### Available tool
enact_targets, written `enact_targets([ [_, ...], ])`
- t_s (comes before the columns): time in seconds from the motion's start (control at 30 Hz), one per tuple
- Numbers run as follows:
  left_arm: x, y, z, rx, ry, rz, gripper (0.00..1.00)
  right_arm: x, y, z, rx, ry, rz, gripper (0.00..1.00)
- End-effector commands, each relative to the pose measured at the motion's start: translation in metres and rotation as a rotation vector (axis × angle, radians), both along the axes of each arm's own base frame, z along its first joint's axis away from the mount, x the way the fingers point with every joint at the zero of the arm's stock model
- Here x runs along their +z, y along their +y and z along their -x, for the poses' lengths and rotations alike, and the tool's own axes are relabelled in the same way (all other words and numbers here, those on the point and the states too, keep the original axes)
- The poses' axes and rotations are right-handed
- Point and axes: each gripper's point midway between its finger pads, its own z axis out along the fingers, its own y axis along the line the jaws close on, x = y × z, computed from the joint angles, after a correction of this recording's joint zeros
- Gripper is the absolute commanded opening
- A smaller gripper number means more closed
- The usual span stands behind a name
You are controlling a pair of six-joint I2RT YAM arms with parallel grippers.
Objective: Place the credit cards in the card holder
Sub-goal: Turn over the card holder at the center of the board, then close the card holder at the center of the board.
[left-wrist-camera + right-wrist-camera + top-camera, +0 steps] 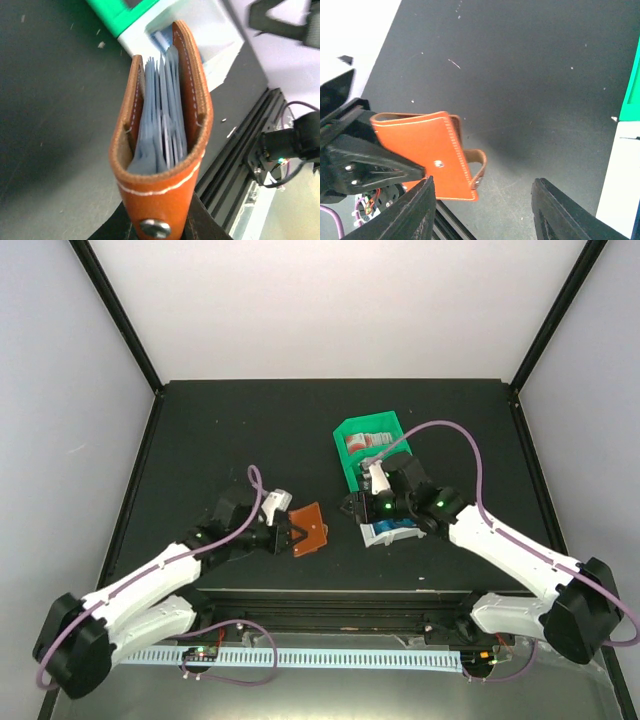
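The brown leather card holder (pixel 309 527) is off the table, with my left gripper (pixel 287 534) shut on its snap end. In the left wrist view the card holder (pixel 165 150) stands open towards the camera, showing clear sleeves inside, and the left gripper (pixel 157 227) clamps its base. My right gripper (pixel 485 210) is open with nothing between its fingers (pixel 417 210), just right of the card holder (pixel 427 147). From above, the right gripper (pixel 354 506) points left at the holder. A red-and-white credit card (pixel 364 440) lies in the green tray (pixel 346 462); a blue credit card (pixel 392 533) shows under the right wrist.
The green tray's wall (pixel 633 85) and a white part (pixel 620 170) sit at the right edge of the right wrist view. A white cable rail (pixel 300 656) runs along the near edge. Black frame posts (pixel 120 315) stand at the back corners.
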Motion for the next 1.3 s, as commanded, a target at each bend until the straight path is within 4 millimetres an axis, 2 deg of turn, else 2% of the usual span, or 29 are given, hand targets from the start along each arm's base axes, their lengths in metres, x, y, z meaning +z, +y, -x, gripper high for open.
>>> enact_targets([
  [0.0, -0.016, -0.009, -0.016, 0.052, 0.094, 0.02, 0.01, -0.022, 0.006, 0.0, -0.021, 0.048, 0.005, 0.54],
  [0.1, -0.031, -0.016, -0.023, 0.056, 0.14, 0.006, 0.05, -0.037, 0.009, -0.001, -0.032, 0.065, 0.038, 0.54],
  [0.2, -0.051, -0.018, -0.031, 0.084, 0.192, -0.02, 0.17, -0.053, 0.012, -0.006, -0.048, 0.08, 0.085, 0.54],
  [0.33, -0.08, -0.014, -0.041, 0.132, 0.233, -0.097, 0.25, -0.081, 0.016, -0.016, -0.077, 0.1, 0.163, 0.44],
  [0.43, -0.093, -0.01, -0.045, 0.15, 0.253, -0.138, 0.32, -0.096, 0.021, -0.019, -0.087, 0.106, 0.21, 0.4],
  [0.63, -0.114, 0.024, -0.048, 0.294, 0.252, -0.297, 0.49, -0.115, 0.034, -0.008, -0.051, 0.138, 0.261, 0.39],
  [0.77, -0.113, 0.036, -0.041, 0.326, 0.25, -0.322, 0.55, -0.123, 0.041, 0.0, -0.017, 0.159, 0.275, 0.39],
  [0.9, -0.113, 0.044, -0.035, 0.349, 0.251, -0.328, 0.56, -0.126, 0.049, 0.006, 0.02, 0.162, 0.299, 0.41],
  [1.17, -0.12, 0.033, -0.026, 0.323, 0.323, -0.273, 0.43, -0.138, 0.057, 0.014, 0.03, 0.192, 0.332, 0.4],
  [1.27, -0.123, 0.027, -0.023, 0.313, 0.355, -0.251, 0.39, -0.142, 0.059, 0.022, 0.04, 0.218, 0.337, 0.33],
])
